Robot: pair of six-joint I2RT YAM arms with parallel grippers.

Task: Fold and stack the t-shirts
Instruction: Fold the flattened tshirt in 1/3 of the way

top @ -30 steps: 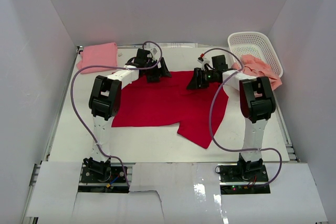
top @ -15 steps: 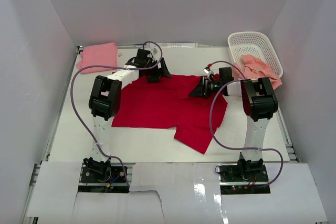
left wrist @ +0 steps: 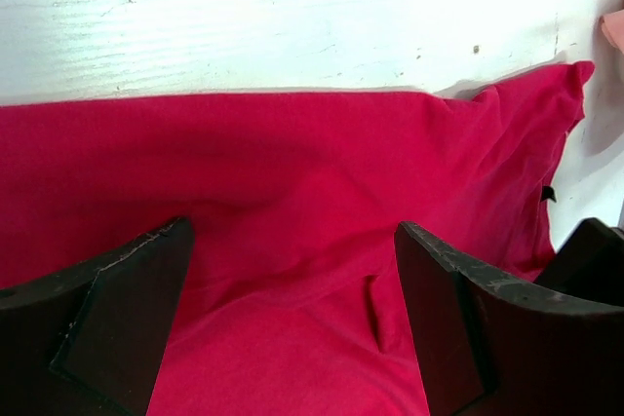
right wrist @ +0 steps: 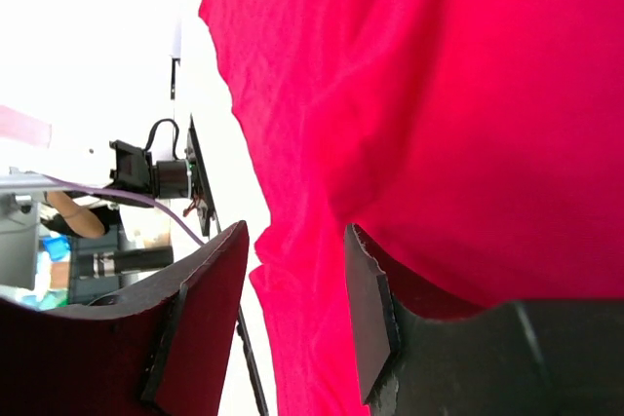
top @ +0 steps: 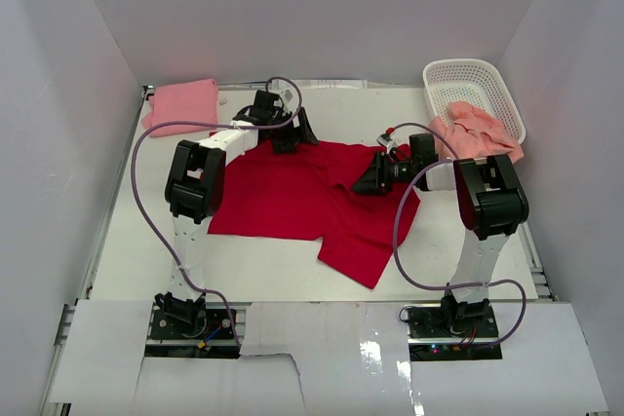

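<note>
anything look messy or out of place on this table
The salmon-peach t-shirt spills unfolded over the near rim of the white lattice basket at the far right. The red t-shirt lies crooked in the middle, its right side rumpled where the right gripper is. The pink t-shirt at far left looks folded.

The left arm [top: 195, 192] and right arm [top: 485, 197] share white links, blocky black joint housings, looping purple cables [top: 134, 172], and black wedge-shaped fingers [left wrist: 117, 319] with chipped edges.
</note>
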